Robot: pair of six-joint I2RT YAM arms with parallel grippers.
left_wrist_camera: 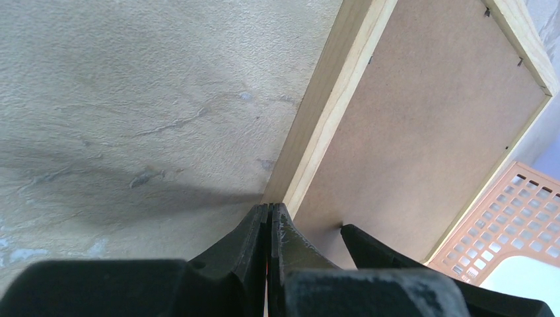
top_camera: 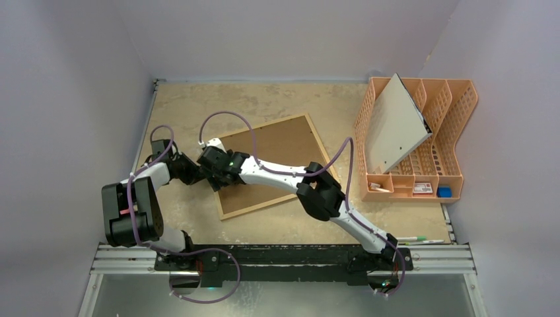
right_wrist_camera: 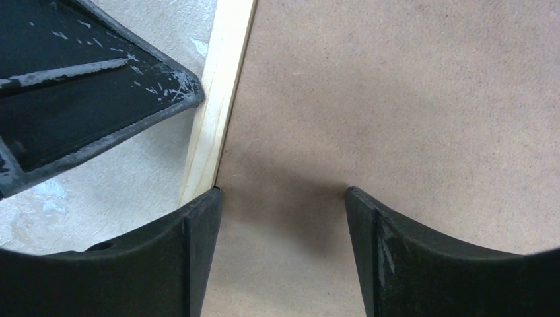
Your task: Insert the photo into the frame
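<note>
On table [top_camera: 198, 105], frame [top_camera: 284, 142] back-up, skewed; left end effector [left_wrist_camera: 269, 206] closed, right end effector [right_wrist_camera: 284, 191] wide.

The left arm [top_camera: 132, 211] bends sharply at the elbow, forearm pointing right, and the left gripper [left_wrist_camera: 269, 207] has its fingers pressed together. The right arm [top_camera: 321, 195] stretches leftward, the right gripper [right_wrist_camera: 284, 193] spread wide, close beside the left gripper

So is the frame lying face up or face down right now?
Face down: the frame shows its brown fibreboard back upward, inside the light-wood edge.
</note>
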